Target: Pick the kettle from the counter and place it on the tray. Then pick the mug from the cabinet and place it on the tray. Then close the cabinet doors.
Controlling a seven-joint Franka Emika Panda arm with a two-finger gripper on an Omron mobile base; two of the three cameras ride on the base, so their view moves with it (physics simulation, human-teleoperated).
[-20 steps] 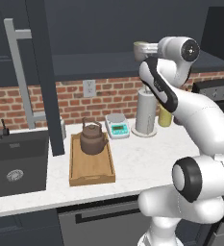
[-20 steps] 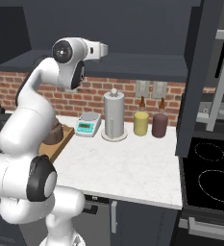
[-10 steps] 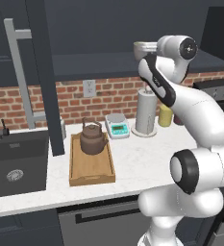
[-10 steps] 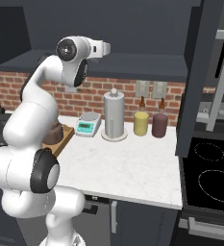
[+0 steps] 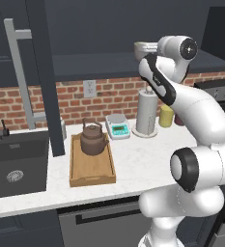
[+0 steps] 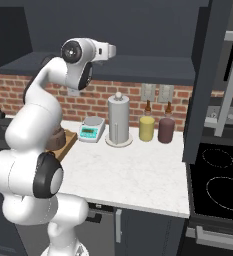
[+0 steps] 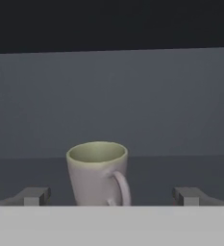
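The grey-beige mug [image 7: 99, 173] stands upright on the dark shelf of the cabinet [image 6: 138, 62], its handle turned toward the camera. My gripper [image 7: 112, 197] is open just short of it, one fingertip on each side and apart from the mug. In the right base view the hand [image 6: 110, 50] reaches at shelf height. The dark-brown kettle [image 5: 93, 139] sits on the light-wood tray [image 5: 92, 170] on the white counter [image 5: 143, 154]. Both cabinet doors stand open, the left door [image 5: 41, 72] and the right door [image 6: 208, 75].
A tall white paper-towel roll [image 6: 118, 120] and a small scale [image 6: 90, 131] stand at the brick wall, with a yellow jar [image 6: 147, 127] and a maroon jar [image 6: 166, 130] beside them. The dark sink [image 5: 15, 164] is left of the tray. A black stove [image 6: 220, 175] lies to the right.
The hand has edged slightly forward toward the cabinet shelf. The jaws have stayed open, and the kettle and tray have not moved.
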